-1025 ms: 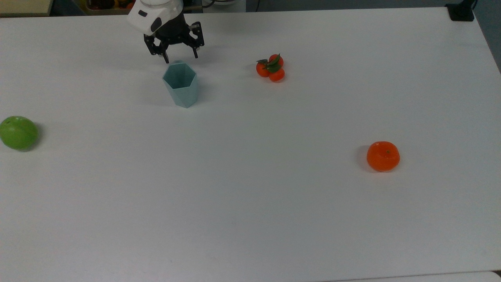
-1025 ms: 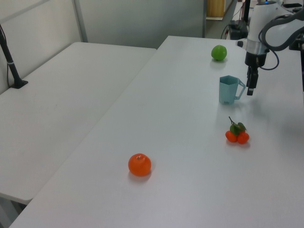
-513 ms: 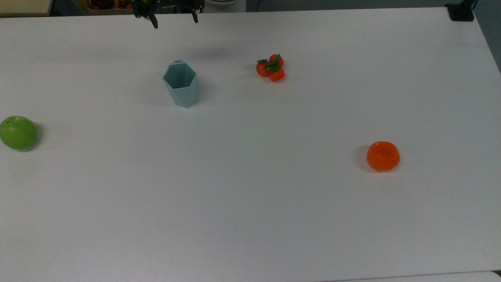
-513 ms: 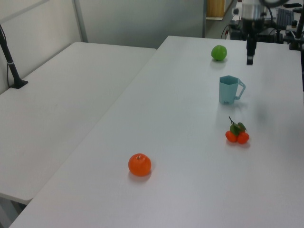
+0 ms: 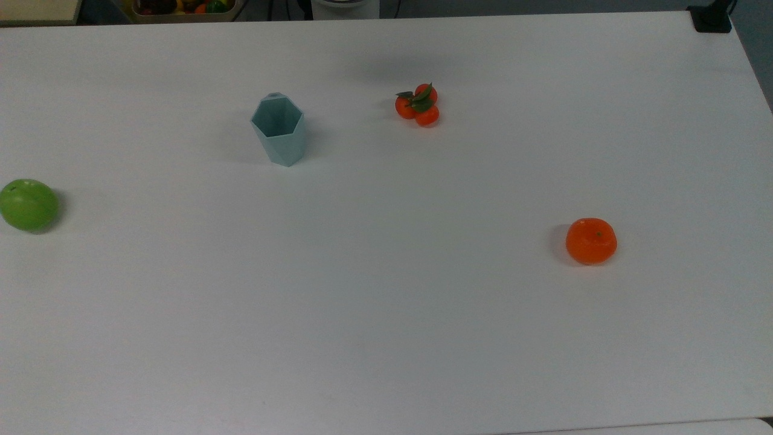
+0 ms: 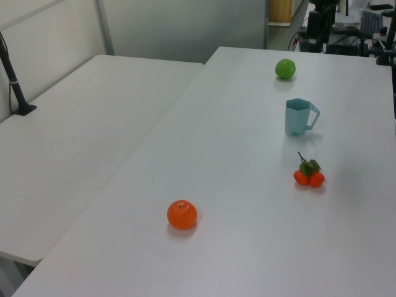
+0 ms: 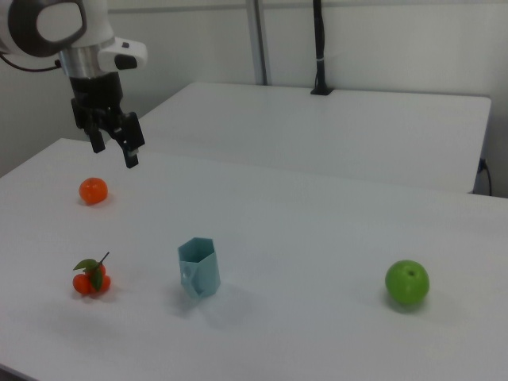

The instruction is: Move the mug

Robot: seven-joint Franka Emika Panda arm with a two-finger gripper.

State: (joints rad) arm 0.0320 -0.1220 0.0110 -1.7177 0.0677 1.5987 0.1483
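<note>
My gripper (image 7: 112,148) has pulled well up and away now: a second ago it hung right behind the mug (image 5: 278,130), half a second ago it was at the top edge of the top view, and now I've got it high in the upper left of the right view, fingers spread apart and holding nothing. The mug hasn't budged through any of that; it stands upright on the desk (image 5: 386,302), upper left of centre in the top view, hexagonal mouth open to the camera, and in the left view it sits at upper right with its pierced handle pointing to the left view's right. So I read this as the release already done and the arm backing off, which would put the move at or near its end, though I can't judge from here whether that spot is the intended one. Counting what's on the desk: one mug, one green apple (image 5: 28,204) at the far left edge of the top view, one single orange (image 5: 591,241) at right of centre, and one little cluster of three small oranges with leaves (image 5: 418,106) just right of the mug, well apart from it. Nothing touches anything else.
</note>
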